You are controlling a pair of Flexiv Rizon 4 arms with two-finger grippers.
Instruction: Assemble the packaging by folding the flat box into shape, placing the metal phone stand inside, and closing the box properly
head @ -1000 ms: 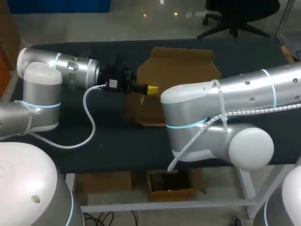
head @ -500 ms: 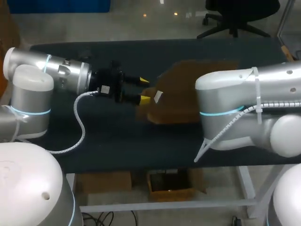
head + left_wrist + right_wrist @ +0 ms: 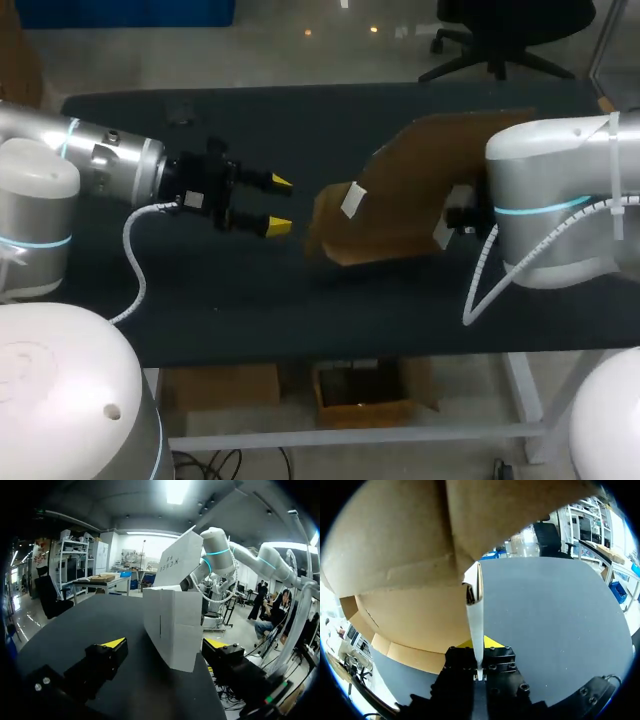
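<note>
Right wrist view, pincer [image 3: 479,648] clamping box [image 3: 402,600]

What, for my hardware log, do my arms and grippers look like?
Both the left arm and right arm are silver tubes with rounded white joint caps and thin cyan rings. A white spiral-wrapped cable runs along each; a white tie bands the right one. The left gripper and right gripper are black with yellow tips.

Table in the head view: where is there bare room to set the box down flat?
Bare table runs along the far edge beyond the box, and between the near edge and the left end effector. Crowded: the middle right, where the right end effector holds the box, and the narrow gap between box and left end effector.
</note>
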